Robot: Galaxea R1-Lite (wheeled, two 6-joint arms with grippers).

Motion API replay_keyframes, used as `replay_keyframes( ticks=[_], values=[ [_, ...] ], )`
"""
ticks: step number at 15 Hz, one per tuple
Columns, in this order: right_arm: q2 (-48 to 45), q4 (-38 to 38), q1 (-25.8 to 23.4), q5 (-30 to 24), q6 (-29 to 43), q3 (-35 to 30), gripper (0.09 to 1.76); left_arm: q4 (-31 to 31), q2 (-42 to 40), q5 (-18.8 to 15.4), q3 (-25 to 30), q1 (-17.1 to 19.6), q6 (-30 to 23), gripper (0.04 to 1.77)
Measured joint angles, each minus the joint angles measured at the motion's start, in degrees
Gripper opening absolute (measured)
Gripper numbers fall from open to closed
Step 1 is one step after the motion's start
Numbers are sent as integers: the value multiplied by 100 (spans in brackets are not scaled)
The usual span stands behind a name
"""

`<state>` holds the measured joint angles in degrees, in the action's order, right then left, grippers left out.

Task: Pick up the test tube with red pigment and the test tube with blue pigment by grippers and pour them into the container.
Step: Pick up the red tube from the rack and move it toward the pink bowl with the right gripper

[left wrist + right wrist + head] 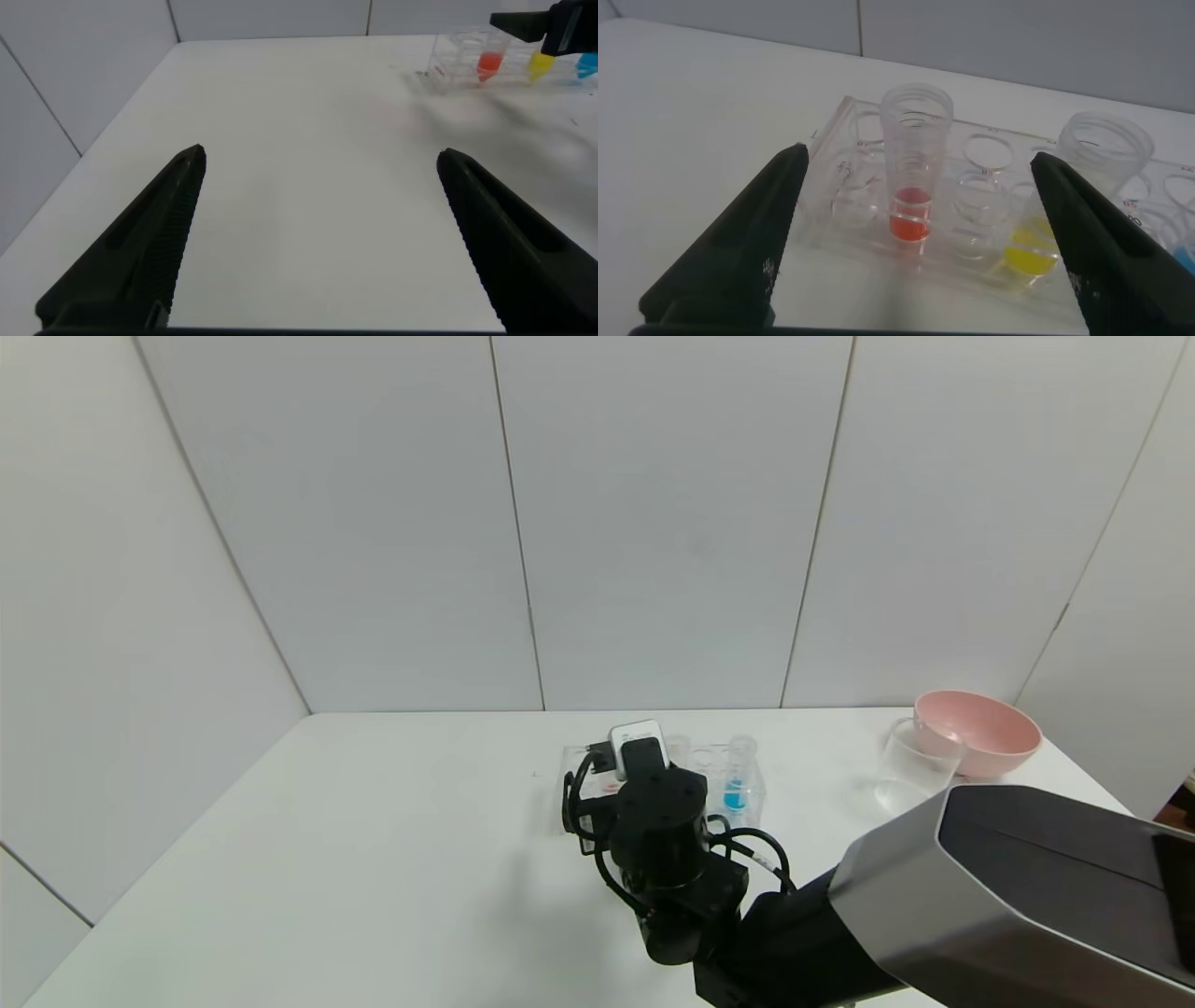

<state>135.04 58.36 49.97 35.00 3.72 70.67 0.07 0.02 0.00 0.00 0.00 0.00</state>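
Observation:
The test tube with red pigment (913, 168) stands upright in a clear tube rack (842, 119), with orange-red liquid at its bottom. My right gripper (920, 154) is open, one finger on each side of this tube, without touching it. In the head view my right wrist (658, 821) hides its fingers and most of the red tube. The test tube with blue pigment (736, 784) stands at the rack's right end. The container, a clear beaker (913, 768), stands to the right of the rack. My left gripper (321, 152) is open and empty over bare table, far from the rack (458, 58).
A tube with yellow liquid (1097, 187) stands in the rack between the red and blue tubes. A pink bowl (980, 733) sits just behind the beaker at the table's back right. The white table (373, 821) runs wide to the left of the rack.

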Motion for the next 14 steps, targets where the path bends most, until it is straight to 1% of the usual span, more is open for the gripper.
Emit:
replay_keyframes(
  ticks=[3, 10, 11, 13, 14],
  values=[
    [221, 5, -135, -188, -41, 268, 171, 0, 2, 0, 0, 0, 0, 176],
    [313, 38, -162, -180, -107, 383, 171, 0, 2, 0, 0, 0, 0, 176],
    [319, 38, -162, -178, -107, 394, 163, 2, 0, 0, 0, 0, 0, 176],
    [322, 43, -133, -177, -105, 405, 128, 0, 2, 0, 0, 0, 0, 176],
    [322, 43, -111, -177, -104, 405, 114, 0, 2, 0, 0, 0, 0, 176]
  ],
)
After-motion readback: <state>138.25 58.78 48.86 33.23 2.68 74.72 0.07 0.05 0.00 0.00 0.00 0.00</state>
